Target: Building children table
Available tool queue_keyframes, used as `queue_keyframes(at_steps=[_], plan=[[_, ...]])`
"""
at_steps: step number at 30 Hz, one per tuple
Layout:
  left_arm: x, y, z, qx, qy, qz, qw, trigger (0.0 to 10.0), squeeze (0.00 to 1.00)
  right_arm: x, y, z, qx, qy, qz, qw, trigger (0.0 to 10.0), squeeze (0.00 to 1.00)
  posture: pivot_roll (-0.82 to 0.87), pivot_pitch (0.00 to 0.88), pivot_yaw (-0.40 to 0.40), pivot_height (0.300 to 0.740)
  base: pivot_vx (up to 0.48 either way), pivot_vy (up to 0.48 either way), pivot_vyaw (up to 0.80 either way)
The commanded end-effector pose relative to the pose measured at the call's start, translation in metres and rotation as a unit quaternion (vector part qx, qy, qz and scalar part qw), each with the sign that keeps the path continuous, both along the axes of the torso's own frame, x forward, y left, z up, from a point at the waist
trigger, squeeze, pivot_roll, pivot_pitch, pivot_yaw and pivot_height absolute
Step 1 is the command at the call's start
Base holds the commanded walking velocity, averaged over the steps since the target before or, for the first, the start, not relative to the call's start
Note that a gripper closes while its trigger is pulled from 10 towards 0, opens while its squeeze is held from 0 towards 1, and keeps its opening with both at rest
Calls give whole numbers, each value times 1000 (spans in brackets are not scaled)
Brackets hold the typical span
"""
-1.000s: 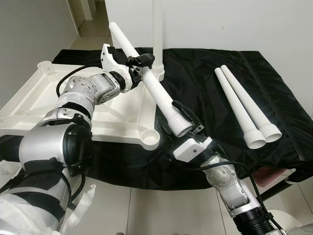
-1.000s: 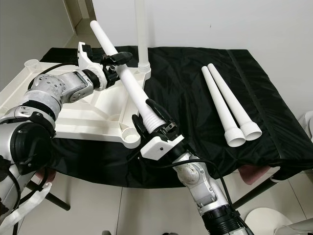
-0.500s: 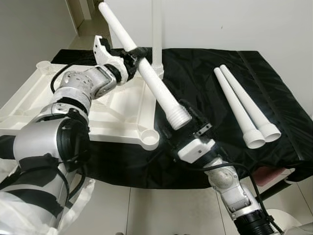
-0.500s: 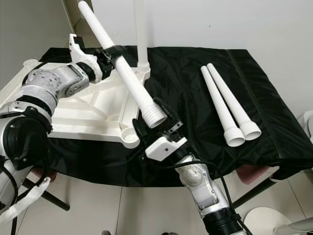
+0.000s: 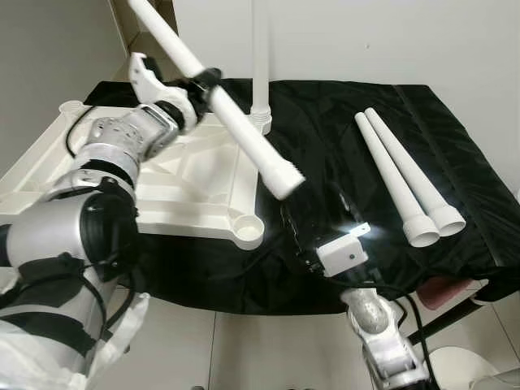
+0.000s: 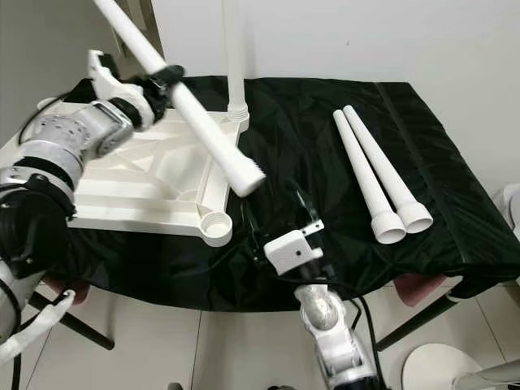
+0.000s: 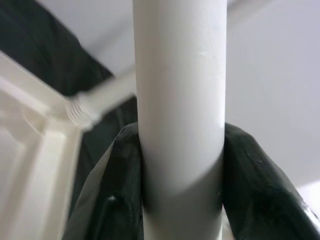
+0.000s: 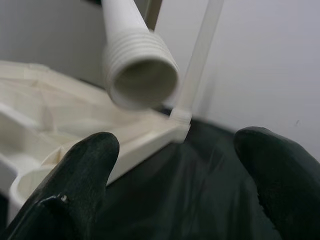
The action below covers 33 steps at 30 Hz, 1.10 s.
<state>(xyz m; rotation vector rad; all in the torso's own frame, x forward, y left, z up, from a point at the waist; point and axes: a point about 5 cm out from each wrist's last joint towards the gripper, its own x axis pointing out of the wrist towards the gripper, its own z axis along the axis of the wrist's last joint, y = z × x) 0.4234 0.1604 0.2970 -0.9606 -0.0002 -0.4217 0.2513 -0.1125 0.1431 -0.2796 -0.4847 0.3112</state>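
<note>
Table leg (image 5: 236, 130) slanting, threaded end down, gripped by left hand (image 5: 199, 85), right hand (image 8: 170, 165) open, empty.

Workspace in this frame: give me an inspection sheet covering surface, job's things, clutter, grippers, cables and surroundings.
Surface: black cloth over a table.
Job's things: white tabletop lying upside down, one leg standing upright in its far corner socket; near corner socket vacant; two spare legs lying side by side on the cloth.
Held leg: tilted in the air, threaded end lowest.
Clutter: nothing seen.
Grippers: left gripper shut on the held leg; right gripper open, below the threaded end, apart from it.
Cables: black cable along the left arm.
Surroundings: white wall, tiled floor.
</note>
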Motion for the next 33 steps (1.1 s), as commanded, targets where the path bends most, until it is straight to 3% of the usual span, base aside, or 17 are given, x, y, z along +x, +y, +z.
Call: queue_keyframes(at_steps=[1,7,9,13,16,18,20,21,23,24,25,26,28,33], plan=[[-2,0,13,20,-69,-19,997,10000,0,3,-5,0,20,25,1,999,10000,0,-63,56,31,740,0,0,0],[-2,2,17,53,-107,11,993,10000,0,15,-15,1,67,74,-1,995,10000,0,-67,55,38,740,0,0,0],[-2,-4,16,71,-118,15,990,10000,0,28,-26,9,96,85,-18,992,10000,0,-52,42,28,740,0,0,0],[-6,-15,21,102,-164,11,981,10000,0,39,-32,19,87,94,-33,991,10000,0,-61,92,28,740,0,0,0],[-7,-20,21,124,-185,11,975,10000,0,42,-32,23,91,100,-31,990,10000,0,-57,64,19,740,0,0,0],[-10,-30,17,162,-209,11,964,10000,0,45,-31,25,86,120,-28,989,10000,0,-50,64,22,740,0,0,0],[-18,-41,14,214,-260,6,942,10000,0,50,-27,25,56,140,-39,988,10000,0,-48,52,23,740,0,0,0],[-18,-41,14,214,-260,6,942,10000,0,50,-27,25,56,140,-39,988,10000,0,-48,52,23,740,0,0,0],[-27,-52,11,262,-304,9,916,10000,0,52,-22,24,50,161,-33,985,10000,0,-42,37,18,740,0,0,0],[-27,-52,11,262,-304,9,916,10000,0,52,-22,24,50,161,-33,985,10000,0,-42,37,18,740,0,0,0],[-31,-60,9,281,-318,3,905,10000,0,51,-20,25,77,174,-18,982,10000,0,-37,29,12,740,0,0,0],[-31,-60,9,281,-318,3,905,10000,0,51,-20,25,77,174,-18,982,10000,0,-37,29,12,740,0,0,0],[-37,-74,8,305,-339,-7,890,10000,0,51,-18,30,109,188,6,976,10000,0,-32,21,7,740,0,0,0],[-49,-93,11,313,-374,-28,872,10000,0,51,-11,40,107,193,50,974,10000,0,-27,16,7,740,0,0,0]])
